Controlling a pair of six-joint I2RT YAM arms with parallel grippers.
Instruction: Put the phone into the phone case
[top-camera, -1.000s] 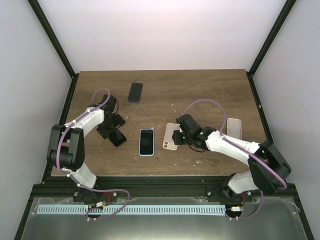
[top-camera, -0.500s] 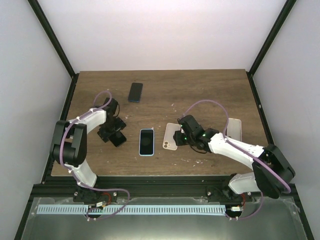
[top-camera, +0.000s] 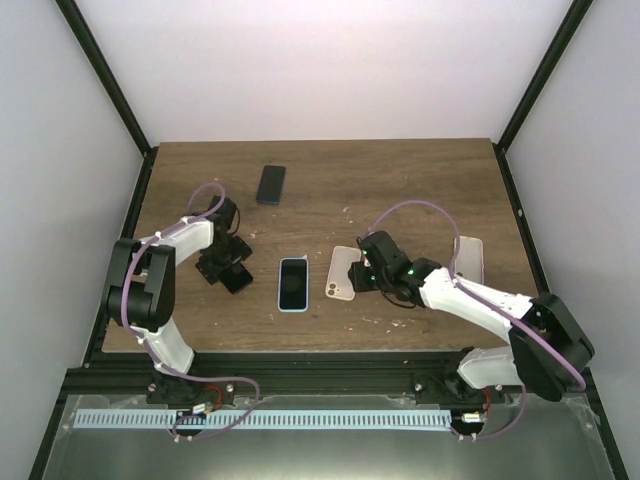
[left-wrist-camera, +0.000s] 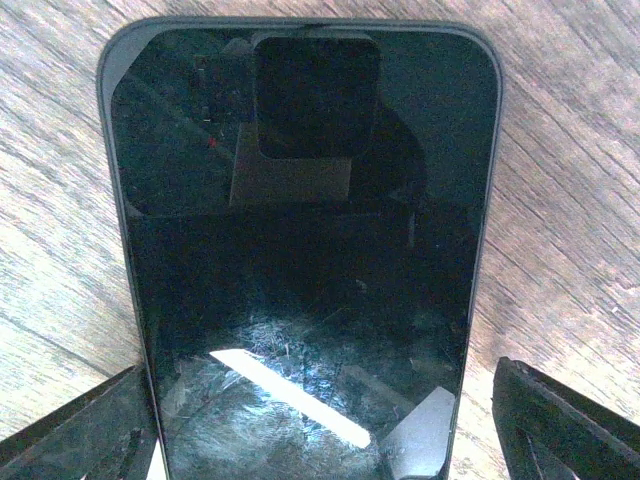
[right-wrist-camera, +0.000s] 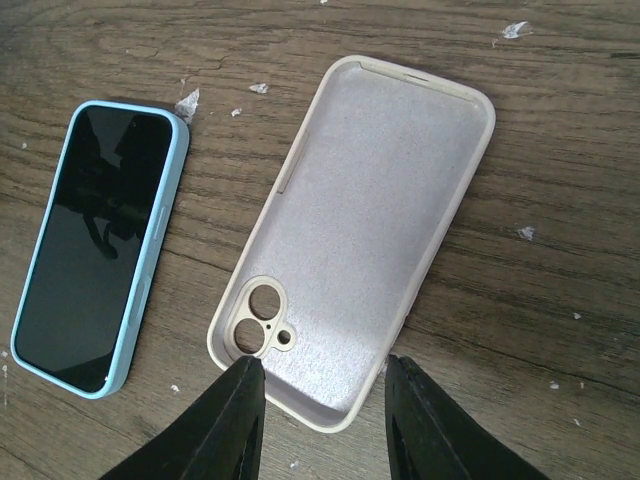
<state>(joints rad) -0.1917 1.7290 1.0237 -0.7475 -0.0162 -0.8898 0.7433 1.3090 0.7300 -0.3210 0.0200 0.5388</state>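
The left gripper (left-wrist-camera: 320, 400), jaws spread wide and clamping nothing, straddles one end of the phone (left-wrist-camera: 300, 250), which lies flat between them, black, glossy-screened, round-cornered.

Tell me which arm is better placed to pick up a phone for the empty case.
Left. The left gripper, open, straddles the dark phone lying flat; the right gripper hovers at the end of the cream case.
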